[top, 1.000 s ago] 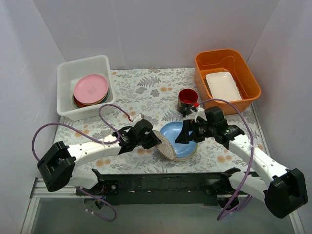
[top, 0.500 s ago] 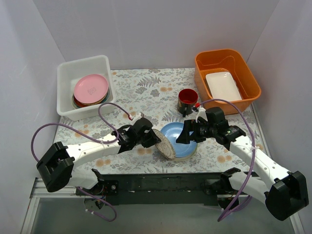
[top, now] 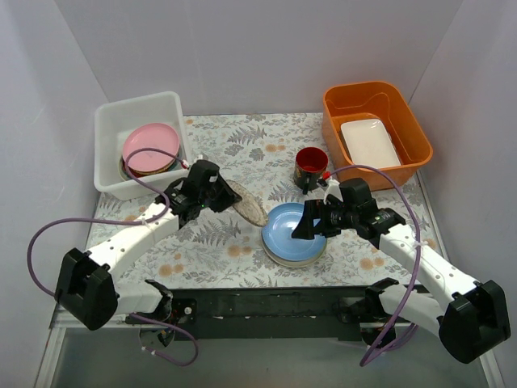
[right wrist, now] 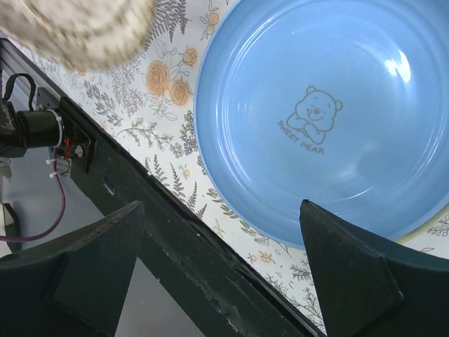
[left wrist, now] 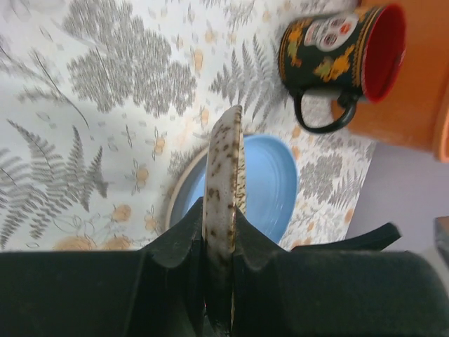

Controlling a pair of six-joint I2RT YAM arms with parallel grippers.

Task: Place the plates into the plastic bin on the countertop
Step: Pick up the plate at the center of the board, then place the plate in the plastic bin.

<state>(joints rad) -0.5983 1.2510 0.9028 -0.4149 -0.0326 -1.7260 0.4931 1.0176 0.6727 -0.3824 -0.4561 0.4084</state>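
Top cam: left gripper (top: 224,195) is clamped on the rim of a speckled plate (top: 247,204), holding it up off the desk (top: 242,145) and tilted, roughly mid-desk. It's between the plastic bin (top: 109,129) at the back-left corner and the light blue plate (top: 294,233) near the front. The bin already has a pink plate (top: 150,148) on top of a few others, can't count them tbh. Right gripper (top: 311,220) hangs over the blue plate w/ fingers spread wide, nothing in them. The blue one sits on at least one paler plate. A dark mug (top: 309,166) stands just behind it, and the orange tub (top: 335,101) w/ a white dish (top: 370,142) is at back right.

Left wrist cam: speckled plate (left wrist: 224,182) is seen edge-on, pinched tight between the two black fingers (left wrist: 179,246). Past it are the blue plate (left wrist: 270,189) down on the cloth and the mug (left wrist: 337,49), which shows leaf art and a red inside.

Right wrist cam: fingers (right wrist: 91,260) are far apart, one either side of the frame and not touching anything. The blue plate (right wrist: 330,119) is right below, w/ a bear print and "SWEET DEAR" on it. A blurry bit of the speckled plate (right wrist: 84,28) shows top left.
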